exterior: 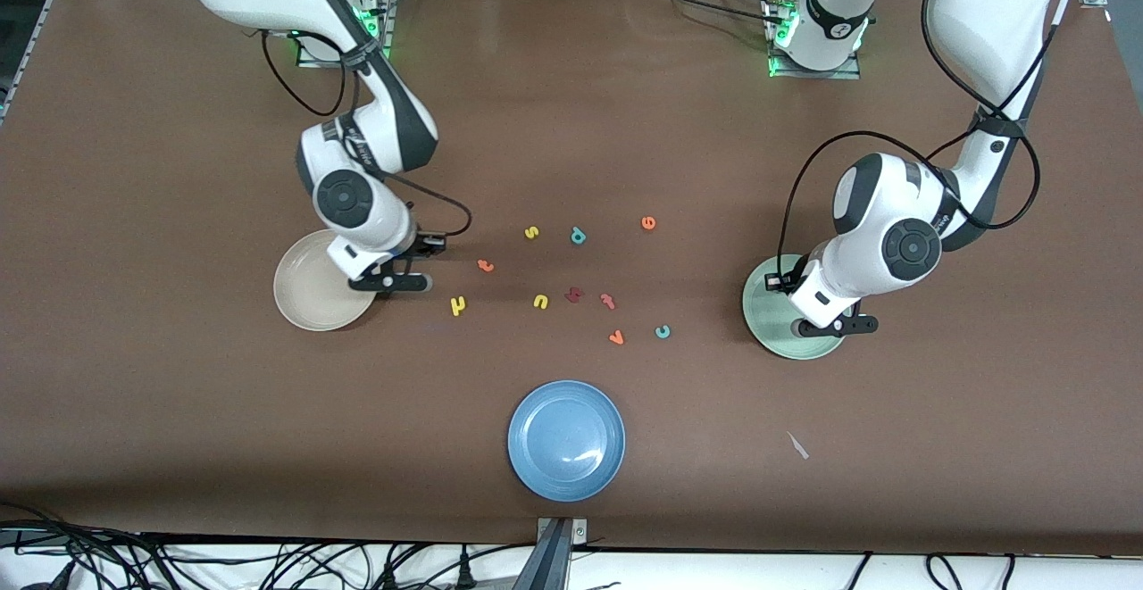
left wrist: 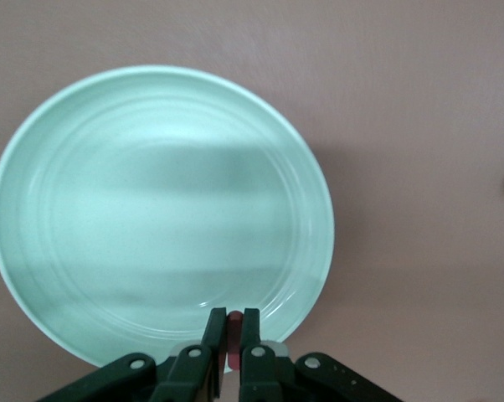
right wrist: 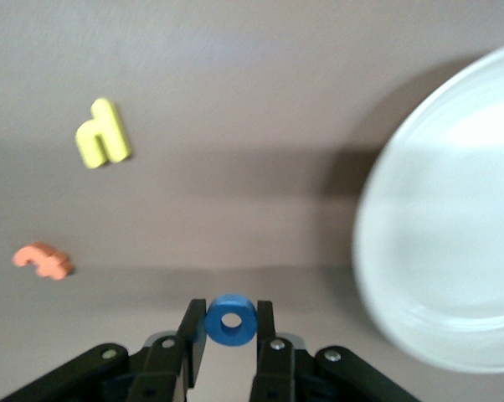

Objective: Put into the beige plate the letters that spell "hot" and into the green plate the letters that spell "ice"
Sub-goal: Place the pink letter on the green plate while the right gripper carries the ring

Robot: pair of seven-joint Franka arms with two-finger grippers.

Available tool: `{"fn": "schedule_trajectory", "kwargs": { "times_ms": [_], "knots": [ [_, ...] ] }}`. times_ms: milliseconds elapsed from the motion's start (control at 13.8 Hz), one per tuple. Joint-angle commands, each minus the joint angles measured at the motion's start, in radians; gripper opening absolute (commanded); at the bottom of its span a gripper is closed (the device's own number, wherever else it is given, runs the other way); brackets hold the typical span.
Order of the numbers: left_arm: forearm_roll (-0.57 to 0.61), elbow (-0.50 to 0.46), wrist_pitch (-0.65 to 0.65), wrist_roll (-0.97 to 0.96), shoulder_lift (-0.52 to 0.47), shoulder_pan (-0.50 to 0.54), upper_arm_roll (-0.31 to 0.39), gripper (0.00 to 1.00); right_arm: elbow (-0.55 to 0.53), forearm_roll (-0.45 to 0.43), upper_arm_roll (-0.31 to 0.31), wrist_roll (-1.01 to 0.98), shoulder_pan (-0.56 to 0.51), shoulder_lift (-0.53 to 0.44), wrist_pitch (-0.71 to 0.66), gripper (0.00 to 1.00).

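Left pincer [left wrist: 233, 339]: over the green plate [exterior: 766, 322] near its rim, fingers pressed tight on a small dark red piece, the "i" [left wrist: 234, 319].
Right pincer [right wrist: 230, 328]: over the bare worktop [exterior: 179, 411] just beside the beige plate [exterior: 299, 300], on the plate's side toward the scattered letters; fingers closed on the blue "o" [right wrist: 230, 319], which is held flat between them.
Green plate: toward the left arm's end of the worktop, nothing lying in it.
Beige plate: toward the right arm's end, nothing lying in it.
Blue plate [exterior: 566, 439]: nearest the front camera, midway along the worktop, nothing in it.
Plates, count: three.
Loose letters, count: ten on the worktop, all between the beige and green plates.
Yellow: three, the "h" [exterior: 458, 305] closest to the beige plate, a "u" [exterior: 540, 302] and an "s" [exterior: 531, 232].
Orange: three, the "t" [exterior: 485, 265], the "e" [exterior: 648, 223] and a "v" [exterior: 616, 337].
Teal: two, the "c" [exterior: 663, 332] and a "p" [exterior: 578, 235].
Reddish: two close together mid-cluster, one dark red [exterior: 574, 295], one pinkish "f" [exterior: 608, 301].
Open room: wide bare worktop around both outer plates and between the letter cluster and the blue plate; the letters lie apart from each other.
Edges: all three plates sit well in from the worktop's edges.
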Motion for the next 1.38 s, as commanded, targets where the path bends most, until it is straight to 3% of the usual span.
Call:
{"fn": "schedule_trajectory", "kwargs": {
  "times_ms": [0, 145, 290, 362, 434, 507, 652, 796, 869, 941, 1014, 1303],
  "knots": [
    [0.021, -0.029, 0.032, 0.167, 0.005, 0.004, 0.019, 0.00, -0.001, -0.001, -0.073, -0.187, -0.001, -0.012, -0.011, 0.14],
    [0.021, -0.041, 0.073, 0.238, 0.015, 0.004, 0.031, 0.00, -0.001, 0.005, -0.116, -0.307, -0.009, 0.000, 0.027, 0.14],
    [0.023, -0.061, 0.114, 0.244, 0.029, 0.004, 0.032, 0.00, -0.001, 0.004, -0.117, -0.399, -0.063, 0.025, 0.074, 0.16],
    [0.032, -0.067, 0.134, 0.244, 0.032, 0.004, 0.032, 0.00, 0.002, 0.007, -0.115, -0.465, -0.084, 0.028, 0.081, 0.26],
    [0.050, -0.073, 0.141, 0.244, 0.034, 0.004, 0.032, 0.00, 0.007, 0.016, -0.115, -0.485, -0.089, 0.038, 0.081, 0.83],
    [0.058, -0.075, 0.145, 0.244, 0.034, 0.004, 0.032, 0.00, 0.012, 0.039, -0.114, -0.485, -0.089, 0.038, 0.081, 1.00],
    [0.058, -0.078, 0.150, 0.244, 0.040, 0.002, 0.031, 0.00, 0.024, 0.111, -0.106, -0.469, -0.067, 0.037, 0.075, 1.00],
    [0.060, -0.078, 0.154, 0.244, 0.042, 0.000, 0.031, 0.01, 0.048, 0.125, -0.104, -0.409, -0.037, 0.038, 0.070, 1.00],
    [0.058, -0.078, 0.154, 0.243, 0.040, 0.000, 0.031, 0.32, 0.056, 0.125, -0.101, -0.380, -0.028, 0.038, 0.070, 1.00],
    [0.058, -0.076, 0.154, 0.241, 0.038, 0.000, 0.031, 0.70, 0.061, 0.125, -0.100, -0.355, -0.021, 0.040, 0.070, 1.00],
    [0.060, -0.076, 0.154, 0.241, 0.032, 0.000, 0.031, 1.00, 0.070, 0.125, -0.100, -0.335, -0.011, 0.043, 0.070, 1.00],
    [0.060, -0.066, 0.144, 0.240, 0.006, 0.000, 0.029, 1.00, 0.148, 0.126, -0.098, -0.287, 0.043, 0.093, 0.068, 1.00]
  ]
}}
